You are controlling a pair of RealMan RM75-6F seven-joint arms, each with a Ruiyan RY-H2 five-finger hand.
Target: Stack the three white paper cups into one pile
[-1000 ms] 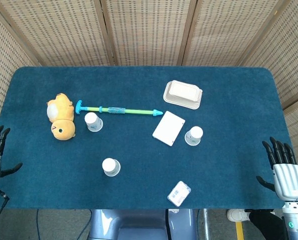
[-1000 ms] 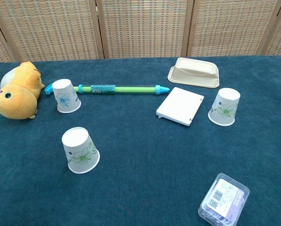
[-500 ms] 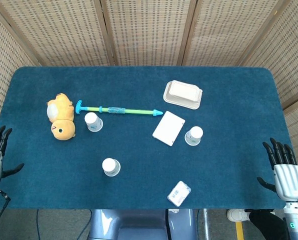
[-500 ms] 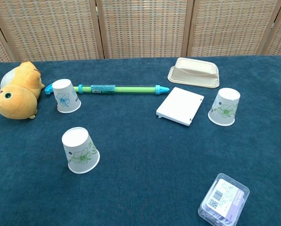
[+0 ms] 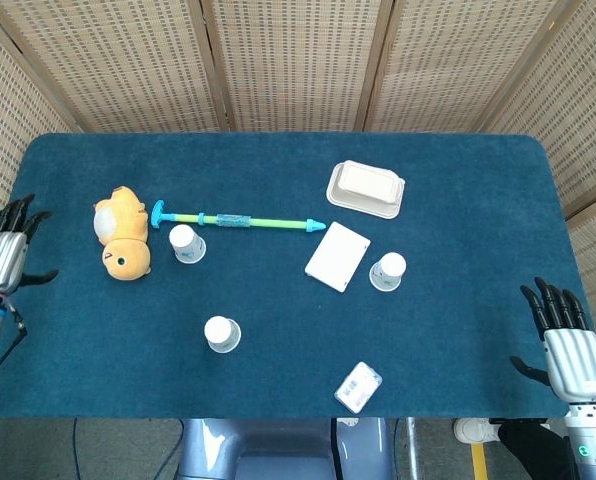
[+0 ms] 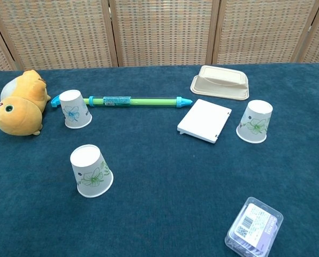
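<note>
3 cups (image 5: pixel 221 334) apart, mid-table | left hand (image 5: pixel 3 257) | right hand (image 5: pixel 568 345) | both released, at table edges

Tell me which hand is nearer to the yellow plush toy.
Left. The left hand hovers at the table's left edge, just beyond the plush toy. The right hand is at the far right edge, across the whole table.

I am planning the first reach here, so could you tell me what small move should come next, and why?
Probably bring the left hand in toward the cup beside the plush toy. All three cups stand apart, upside down and untouched, both hands are open at the table's edges, and that cup lies on the left hand's side.
</note>
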